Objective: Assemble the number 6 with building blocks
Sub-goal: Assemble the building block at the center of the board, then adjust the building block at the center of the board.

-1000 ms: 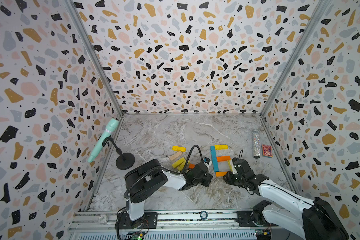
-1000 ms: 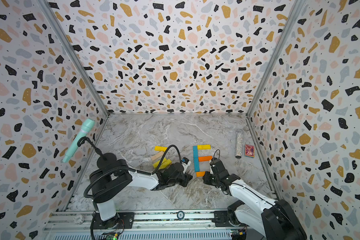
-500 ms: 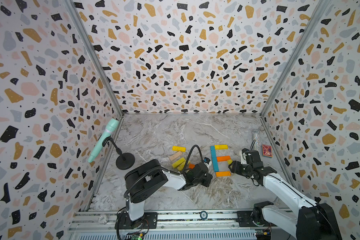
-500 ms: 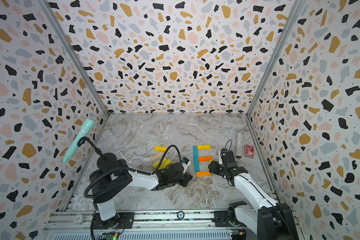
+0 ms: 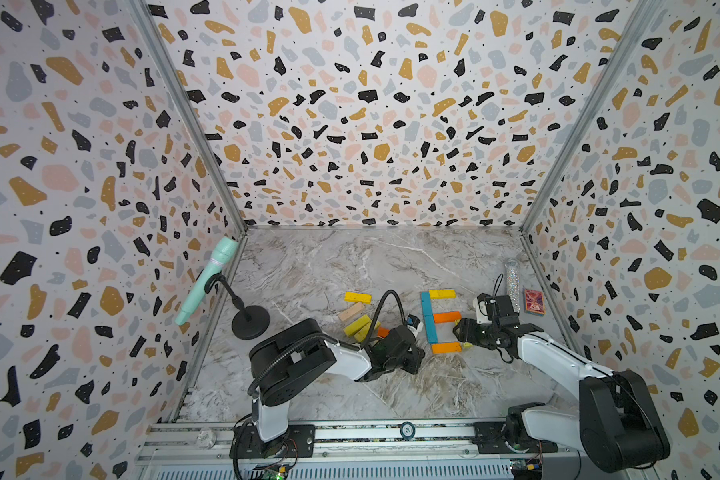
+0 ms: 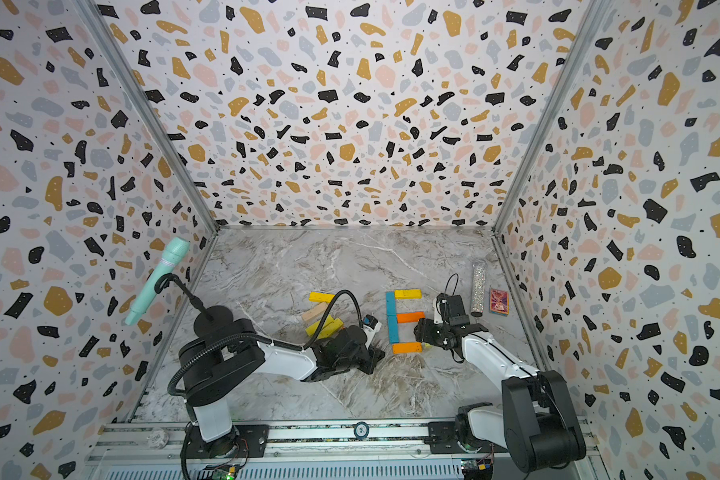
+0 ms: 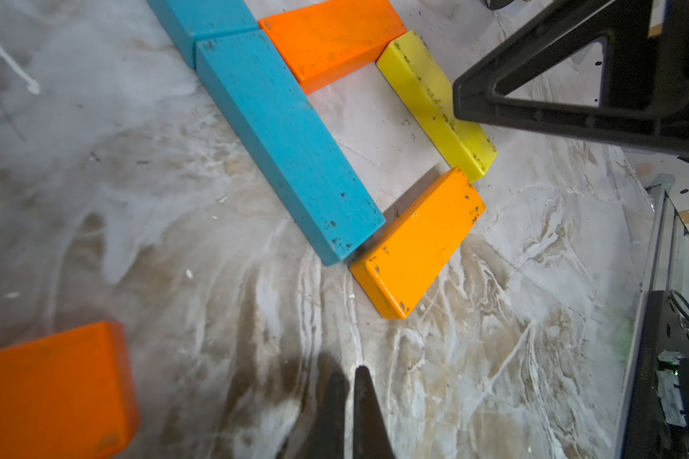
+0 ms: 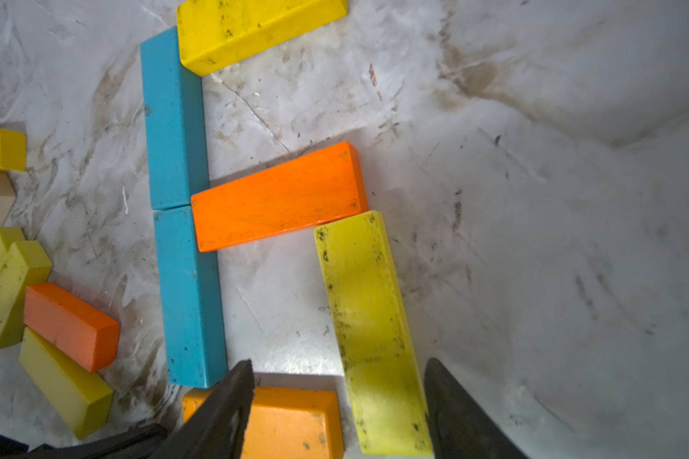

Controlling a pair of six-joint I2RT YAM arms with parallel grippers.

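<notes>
The building blocks form a figure in both top views: a teal column [image 5: 428,318], a yellow top bar [image 5: 442,294], an orange middle bar [image 5: 447,317] and an orange bottom bar [image 5: 446,347]. In the right wrist view a lime-yellow block [image 8: 368,318] lies flat from the middle bar [image 8: 279,196] down to the bottom bar [image 8: 291,421]. My right gripper [image 8: 339,365] hangs open over that block's near end, its fingers apart from it. My left gripper [image 7: 349,373] is shut and empty, low over the marble beside the figure.
Spare blocks lie left of the figure: yellow [image 5: 357,297], beige [image 5: 351,311], three more yellow [image 5: 358,326] and an orange one [image 5: 382,331]. A teal microphone [image 5: 206,280] stands at the left wall. A glittery tube [image 5: 513,282] and a red box [image 5: 533,301] sit at the right wall.
My right gripper has opened and let go of the lime-yellow block, which now lies on the figure's right side. Its wrist has swung toward the back. The left arm has not moved.
</notes>
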